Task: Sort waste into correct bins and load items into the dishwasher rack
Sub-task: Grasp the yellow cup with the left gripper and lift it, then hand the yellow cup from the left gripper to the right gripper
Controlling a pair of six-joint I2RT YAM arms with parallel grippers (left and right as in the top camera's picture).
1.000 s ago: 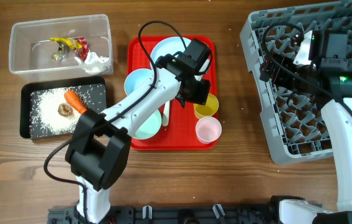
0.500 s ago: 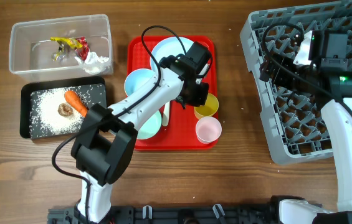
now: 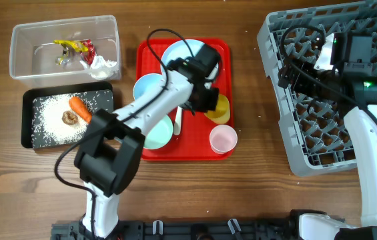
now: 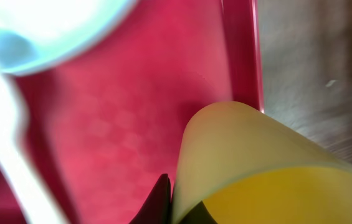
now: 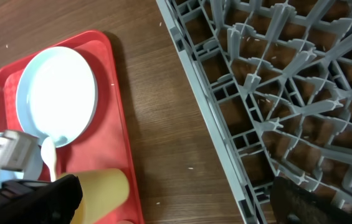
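My left gripper [image 3: 208, 101] is shut on the rim of the yellow cup [image 3: 220, 109], one finger inside and one outside [image 4: 174, 205]. The cup [image 4: 269, 168] is tilted on the red serving tray [image 3: 221, 48]. The pink cup [image 3: 223, 139], pale blue plate [image 3: 183, 52], two bowls [image 3: 148, 88] [image 3: 160, 133] and white spoon [image 3: 177, 124] also lie on that tray. The clear tub [image 3: 21, 63] holds wrappers [image 3: 75, 48] and tissue [image 3: 103, 65]. The black tray [image 3: 28, 110] holds the carrot [image 3: 80, 108], brown lump [image 3: 69, 117] and rice. My right gripper [image 3: 289, 72] is open and empty over the grey rack's [image 3: 321, 143] left edge.
The right wrist view shows the rack [image 5: 288, 93] at the right, bare wood between it and the red tray [image 5: 119, 124], with the plate [image 5: 57, 93] and the tilted yellow cup [image 5: 104, 186]. A few rice grains lie on the wood.
My left gripper has shifted slightly left over the yellow cup and the cup has tipped and moved with it. The right arm has not moved.
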